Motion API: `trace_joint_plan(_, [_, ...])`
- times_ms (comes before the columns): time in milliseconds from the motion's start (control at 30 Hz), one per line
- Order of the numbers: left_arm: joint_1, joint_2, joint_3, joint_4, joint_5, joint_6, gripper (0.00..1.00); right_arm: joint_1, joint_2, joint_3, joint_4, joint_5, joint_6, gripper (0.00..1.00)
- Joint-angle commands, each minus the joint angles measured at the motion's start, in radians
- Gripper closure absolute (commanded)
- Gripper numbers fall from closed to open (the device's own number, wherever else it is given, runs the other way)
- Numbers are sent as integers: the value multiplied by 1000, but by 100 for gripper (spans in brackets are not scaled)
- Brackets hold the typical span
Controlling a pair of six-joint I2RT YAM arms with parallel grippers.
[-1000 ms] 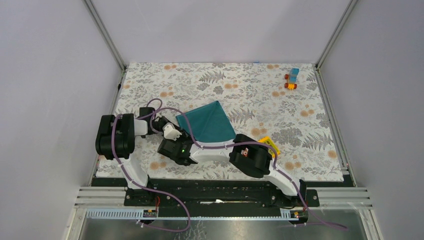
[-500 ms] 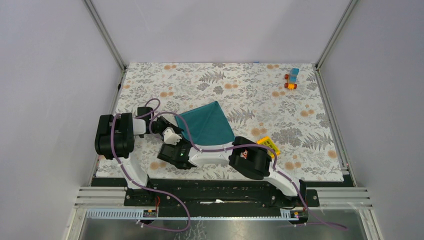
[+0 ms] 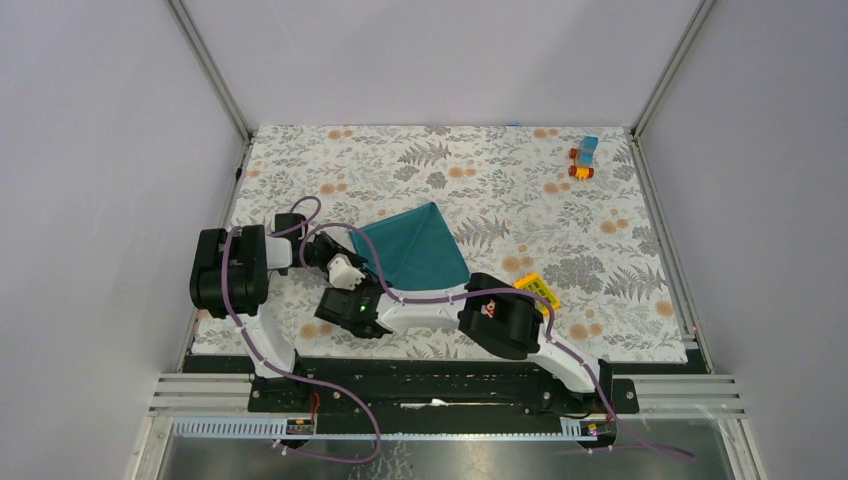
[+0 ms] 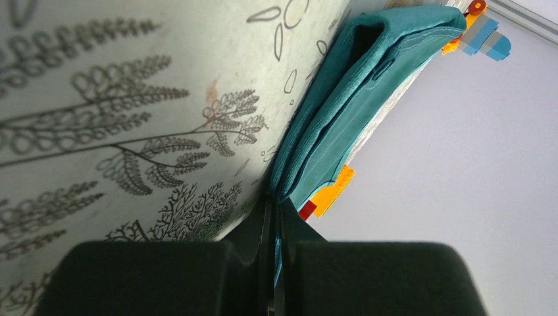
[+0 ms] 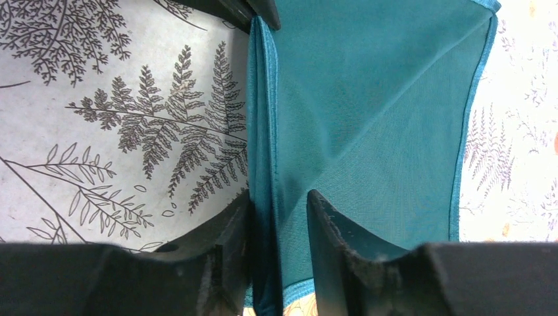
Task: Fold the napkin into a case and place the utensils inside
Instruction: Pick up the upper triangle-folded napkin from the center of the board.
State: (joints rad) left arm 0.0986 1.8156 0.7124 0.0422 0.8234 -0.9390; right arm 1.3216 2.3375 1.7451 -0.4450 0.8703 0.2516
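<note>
Fern-printed table [image 3: 600, 200]; teal napkin [image 3: 415, 245] left of centre; yellow block [image 3: 538, 287] beside it; toy [image 3: 585, 157] far right.

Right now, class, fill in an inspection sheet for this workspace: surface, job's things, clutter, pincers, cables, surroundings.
Surface: fern-print table, flat.
Job's things: teal napkin folded, left of centre; cutlery, nothing seen.
Clutter: toy car at the far right corner; yellow block right of the napkin.
Pincers: left pincer shut on the napkin's edge; right pincer open, astride the same folded edge.
Cables: purple cables in loose loops.
Surroundings: plain grey walls, metal frame.
</note>
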Motion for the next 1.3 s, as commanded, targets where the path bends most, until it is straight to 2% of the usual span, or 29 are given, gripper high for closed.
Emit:
trace_joint_plan(0, [10, 20, 21, -1, -23, 29, 100, 15, -53, 50, -53, 6, 14, 54])
trace_joint_plan(333, [10, 17, 16, 3, -21, 30, 100, 37, 21, 175, -130, 15, -32, 52])
trace_joint_plan(500, [10, 20, 12, 7, -21, 31, 100, 37, 40, 195, -148, 5, -28, 54])
trace_joint_plan(567, [9, 23, 12, 9, -19, 30, 100, 37, 49, 203, -157, -4, -25, 52])
trace_joint_plan(633, [9, 25, 14, 9, -18, 31, 100, 39, 49, 204, -158, -20, -23, 45])
trace_joint_plan(700, [11, 28, 13, 10, -15, 30, 100, 39, 58, 209, -158, -24, -23, 44])
trace_joint_plan(1000, [11, 3, 3, 7, 0, 24, 100, 37, 132, 264, -144, 60, -30, 44])
trace_joint_plan(1267, [16, 21, 15, 0, -3, 35, 100, 44, 123, 263, -208, 67, 24, 53])
